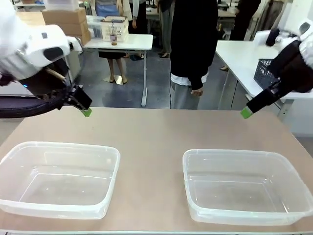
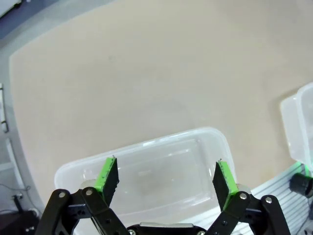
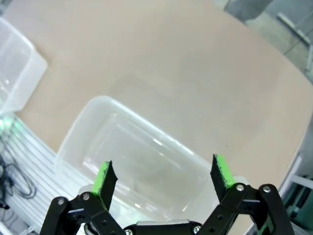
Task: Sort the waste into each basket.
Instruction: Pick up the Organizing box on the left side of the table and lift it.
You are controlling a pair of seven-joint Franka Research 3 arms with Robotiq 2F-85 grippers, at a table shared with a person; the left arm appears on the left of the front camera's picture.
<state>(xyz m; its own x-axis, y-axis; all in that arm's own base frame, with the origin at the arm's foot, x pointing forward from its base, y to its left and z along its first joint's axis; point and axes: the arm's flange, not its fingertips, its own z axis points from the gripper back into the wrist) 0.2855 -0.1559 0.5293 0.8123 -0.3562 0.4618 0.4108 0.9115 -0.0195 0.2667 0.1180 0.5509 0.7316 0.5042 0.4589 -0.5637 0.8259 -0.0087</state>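
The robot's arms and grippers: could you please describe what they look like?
The left arm has a smooth, rounded white shell with a dark joint cover, and a thick black cable runs beneath it. The right arm looks mostly black, with white above. The left gripper and right gripper match: black linked fingers with silver pivot pins, tipped with bright green pads.

No lettering, label, brand, number or sign is legible anywhere in these views.
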